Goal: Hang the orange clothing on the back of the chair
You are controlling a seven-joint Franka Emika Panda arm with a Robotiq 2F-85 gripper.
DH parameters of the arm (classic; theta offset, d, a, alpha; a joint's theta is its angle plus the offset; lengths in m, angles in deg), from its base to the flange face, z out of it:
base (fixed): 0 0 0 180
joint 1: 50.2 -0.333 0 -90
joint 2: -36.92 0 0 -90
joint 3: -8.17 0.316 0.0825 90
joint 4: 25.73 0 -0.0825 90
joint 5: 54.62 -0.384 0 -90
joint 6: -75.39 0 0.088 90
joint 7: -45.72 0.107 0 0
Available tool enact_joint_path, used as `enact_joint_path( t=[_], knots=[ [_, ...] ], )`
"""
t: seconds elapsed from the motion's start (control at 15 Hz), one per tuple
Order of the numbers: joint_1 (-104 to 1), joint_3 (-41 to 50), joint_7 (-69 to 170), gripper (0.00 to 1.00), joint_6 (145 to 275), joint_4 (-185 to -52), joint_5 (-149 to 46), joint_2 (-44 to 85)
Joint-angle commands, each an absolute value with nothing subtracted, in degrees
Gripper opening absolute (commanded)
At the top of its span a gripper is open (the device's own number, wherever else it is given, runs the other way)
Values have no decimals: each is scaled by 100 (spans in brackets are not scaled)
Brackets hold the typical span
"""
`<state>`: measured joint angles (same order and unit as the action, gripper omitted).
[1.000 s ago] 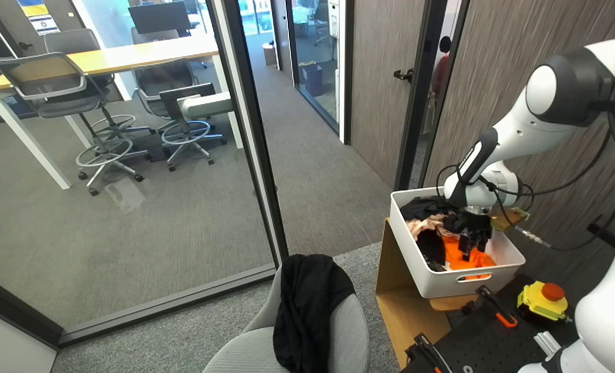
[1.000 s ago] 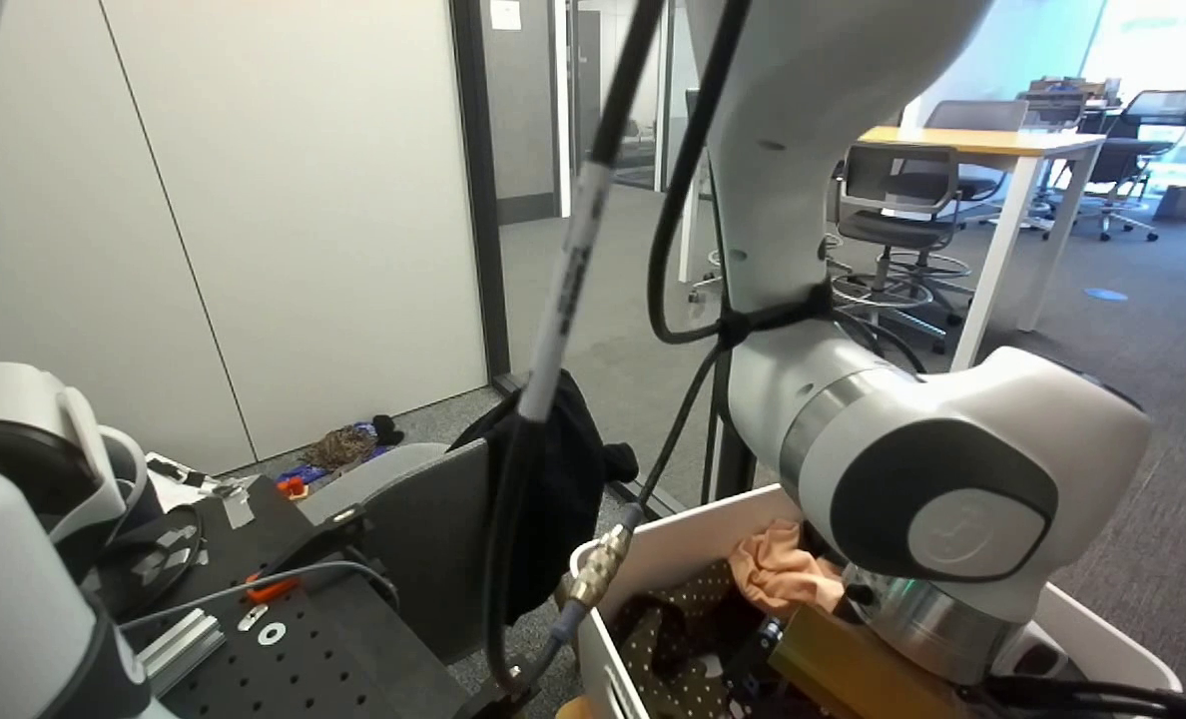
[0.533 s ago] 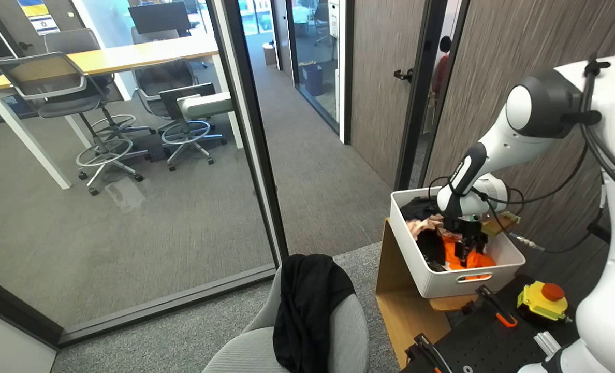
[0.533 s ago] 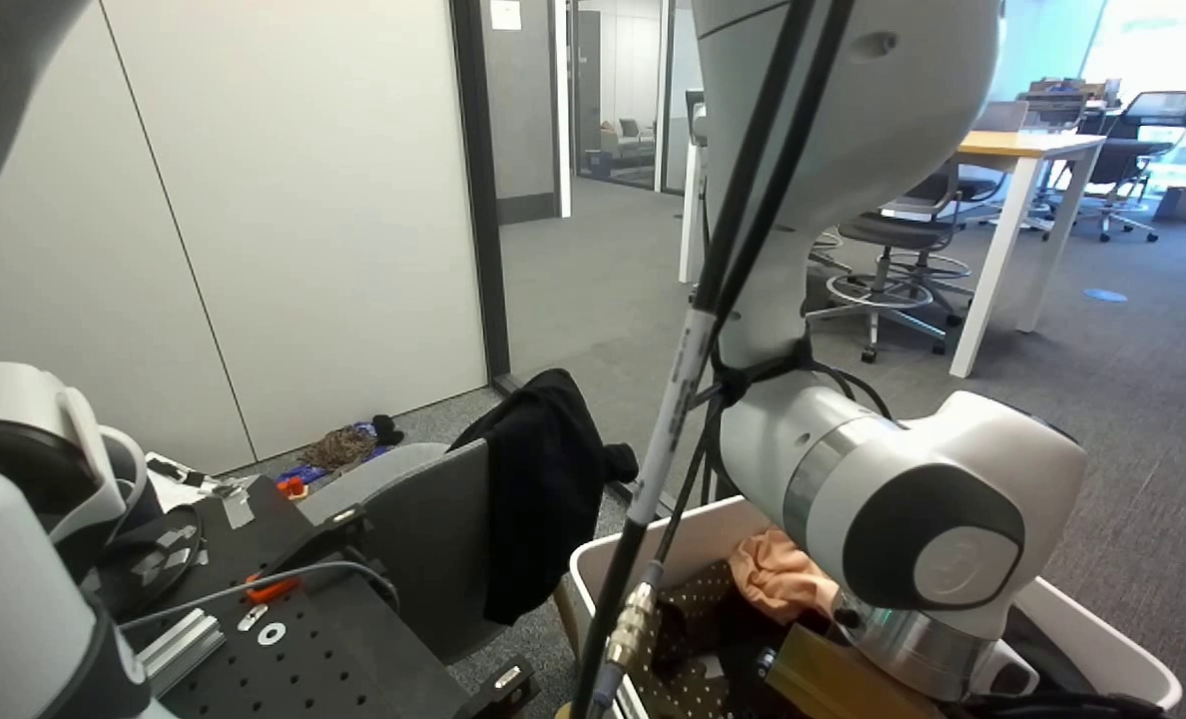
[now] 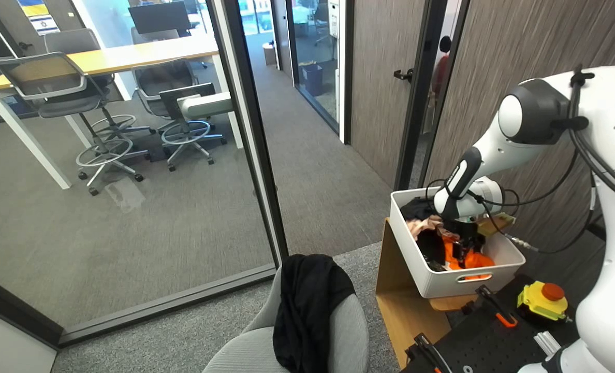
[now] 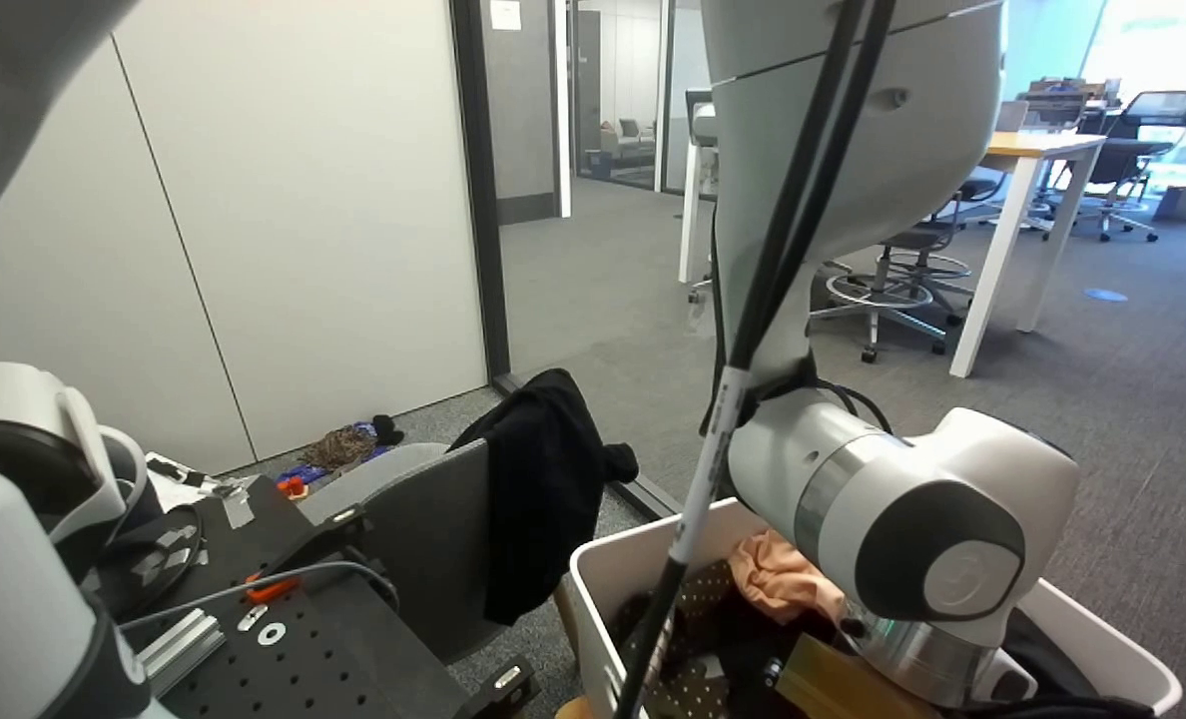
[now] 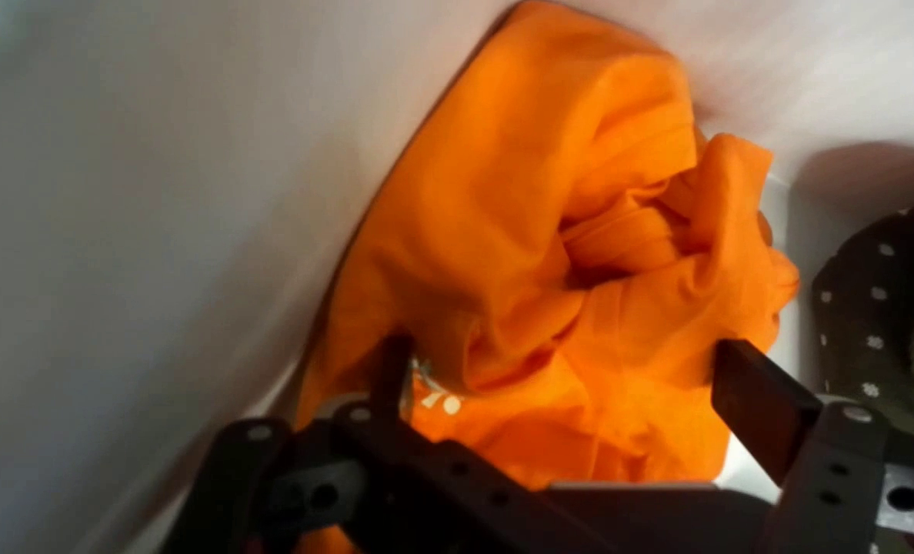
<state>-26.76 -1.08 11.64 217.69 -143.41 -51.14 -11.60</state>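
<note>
Lengthwise along bin wall, orange clothing

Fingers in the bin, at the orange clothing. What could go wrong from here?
Weak grasp: the fingers stand apart at crumpled orange clothing, so closing may catch only a loose fold that slips out.
Stray pickup: dark cloth beside it in the bin might get dragged along.
Crowded chair: a black garment hangs over the chair back, so the orange clothing could slide off or knock it down.
</note>
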Motion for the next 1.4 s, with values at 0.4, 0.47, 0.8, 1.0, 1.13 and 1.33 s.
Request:
enact_joint_path(
  t=[0.4,0.47,0.8,1.0,1.13,1.33],
  knots=[
    [-2364,153,1049,44,21544,-13993,-5084,-1305],
    [-2337,170,1038,36,21501,-13969,-5090,-1304],
    [-2178,327,907,6,21341,-13879,-5161,-1303],
    [-2156,364,856,7,21201,-13821,-5162,-1317],
    [-2094,437,742,7,21122,-13823,-5198,-1285],
    [-1880,675,329,7,20899,-13907,-5398,-1063]
  ],
)
